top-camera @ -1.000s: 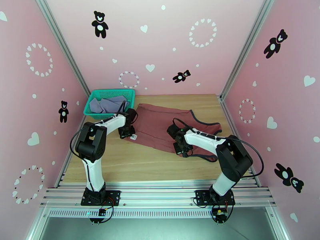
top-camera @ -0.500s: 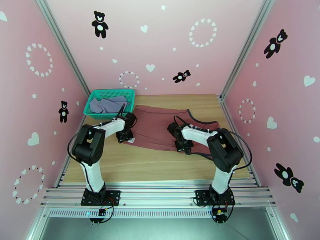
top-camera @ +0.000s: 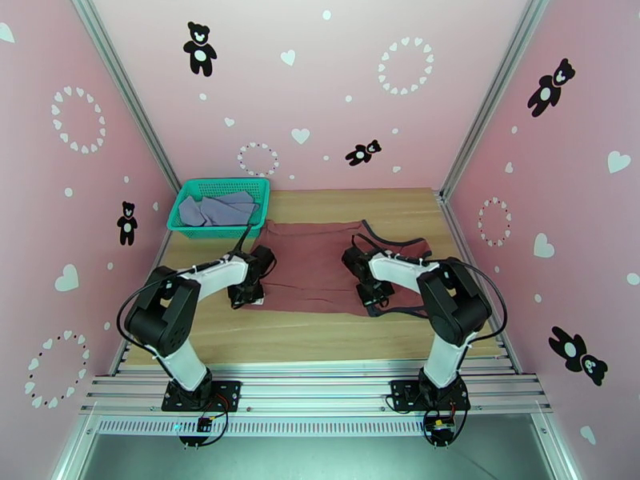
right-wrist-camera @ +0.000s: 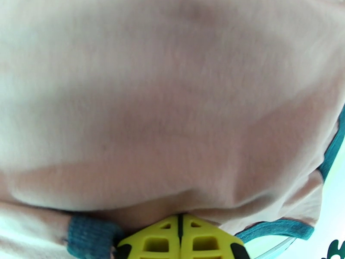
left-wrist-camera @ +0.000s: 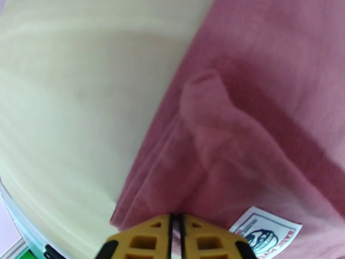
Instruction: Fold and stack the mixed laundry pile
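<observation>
Two garments recorded. Rust-red tank top lay spread on the wooden table; left gripper was clamped on its near-left corner beside the sewn label, right gripper clamped on cloth by the navy-trimmed armhole. Grey-lavender shirt sat in the teal mesh basket. Risks judged: a shallow pinch could slip under tension; unequal pulls could skew the fold or bunch the straps.

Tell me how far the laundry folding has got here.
Done: no folded stack yet. In hand: the left pincer and right pincer are each shut on the near edge of the rust-red tank top, spread on the table. To do: folding it, then the grey shirt lying in the teal basket.
</observation>
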`<control>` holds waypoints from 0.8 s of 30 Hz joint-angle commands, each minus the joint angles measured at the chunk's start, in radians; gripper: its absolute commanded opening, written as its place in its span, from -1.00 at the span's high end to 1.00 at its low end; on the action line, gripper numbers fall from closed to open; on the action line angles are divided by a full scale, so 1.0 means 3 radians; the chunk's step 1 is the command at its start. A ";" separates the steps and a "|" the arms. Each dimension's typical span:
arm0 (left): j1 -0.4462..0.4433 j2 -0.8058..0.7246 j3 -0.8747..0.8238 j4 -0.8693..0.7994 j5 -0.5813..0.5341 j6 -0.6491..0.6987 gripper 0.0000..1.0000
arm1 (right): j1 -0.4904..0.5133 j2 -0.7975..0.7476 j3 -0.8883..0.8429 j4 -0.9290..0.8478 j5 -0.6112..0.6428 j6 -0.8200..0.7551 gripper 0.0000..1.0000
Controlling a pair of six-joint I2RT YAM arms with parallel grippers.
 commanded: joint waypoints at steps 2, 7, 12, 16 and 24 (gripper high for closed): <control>-0.0031 -0.0401 0.0073 -0.0380 0.0050 -0.0131 0.28 | 0.0006 -0.0279 0.0065 -0.0146 -0.0157 -0.0161 0.93; -0.0030 -0.0606 0.0516 -0.0651 -0.0104 -0.0022 -0.12 | -0.0047 -0.0432 0.0366 -0.0264 -0.0195 -0.0302 0.83; 0.0082 -0.0455 0.1120 -0.0644 -0.0081 0.0269 -0.25 | -0.0214 -0.0446 0.0834 -0.0290 -0.0393 -0.0537 0.50; 0.0174 -0.0067 0.1756 -0.0372 0.0441 0.0524 -0.44 | -0.0420 -0.0327 0.1270 -0.0199 -0.0803 -0.0783 0.29; 0.0117 0.0540 0.2275 -0.0151 0.0847 0.0441 -0.41 | -0.0796 0.0178 0.1651 -0.0094 -0.1091 -0.0592 0.12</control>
